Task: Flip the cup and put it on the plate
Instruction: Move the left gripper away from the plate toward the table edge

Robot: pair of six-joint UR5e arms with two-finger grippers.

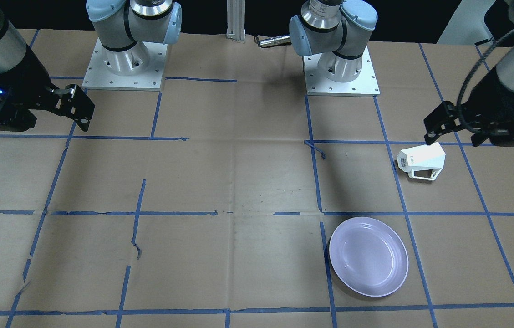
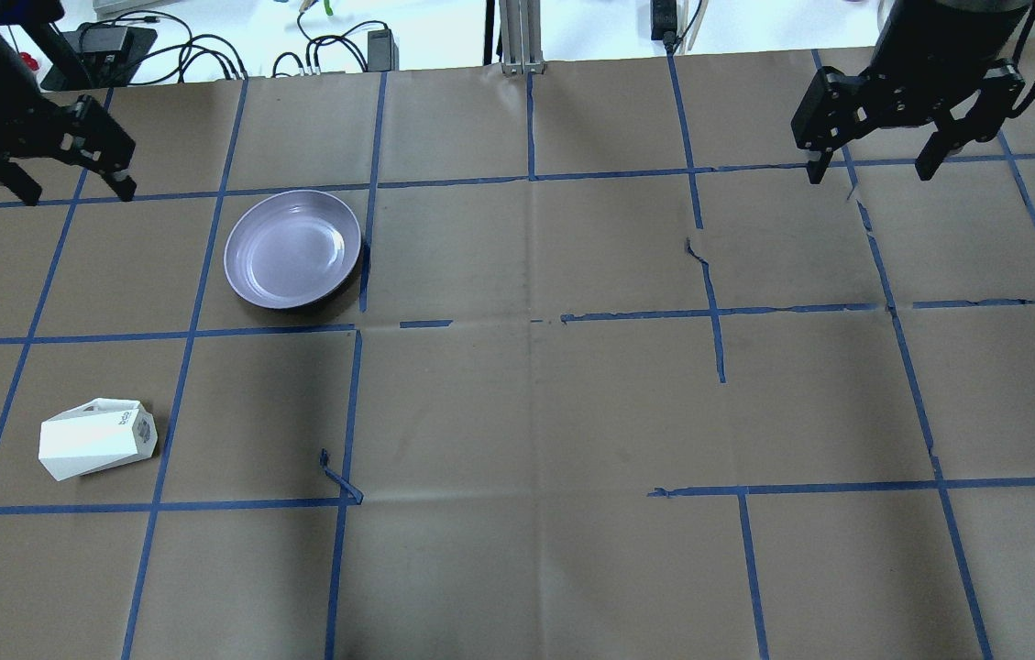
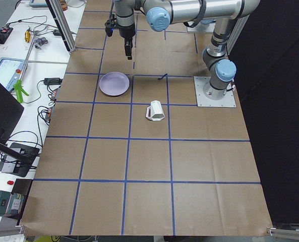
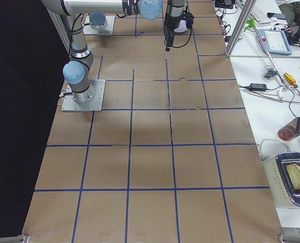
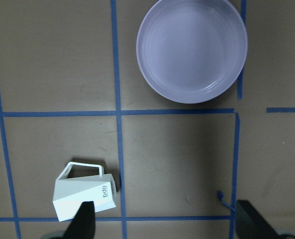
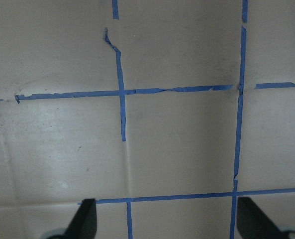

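The white faceted cup (image 1: pixel 423 160) lies on its side on the brown paper, its handle along the table; it also shows in the overhead view (image 2: pixel 95 438) and the left wrist view (image 5: pixel 85 193). The lavender plate (image 1: pixel 368 256) sits upright and empty about one grid square away (image 2: pixel 292 248) (image 5: pixel 192 50). My left gripper (image 2: pixel 77 192) is open and empty, high above the table, apart from both cup and plate (image 5: pixel 167 219). My right gripper (image 2: pixel 869 174) is open and empty over bare paper on the other side (image 6: pixel 167 219).
The table is brown paper with a blue tape grid. The two arm bases (image 1: pixel 122 64) (image 1: pixel 341 68) stand at the robot's edge. A curl of loose tape (image 2: pixel 338 481) sticks up near the cup. Cables and boxes (image 2: pixel 205 46) lie beyond the far edge.
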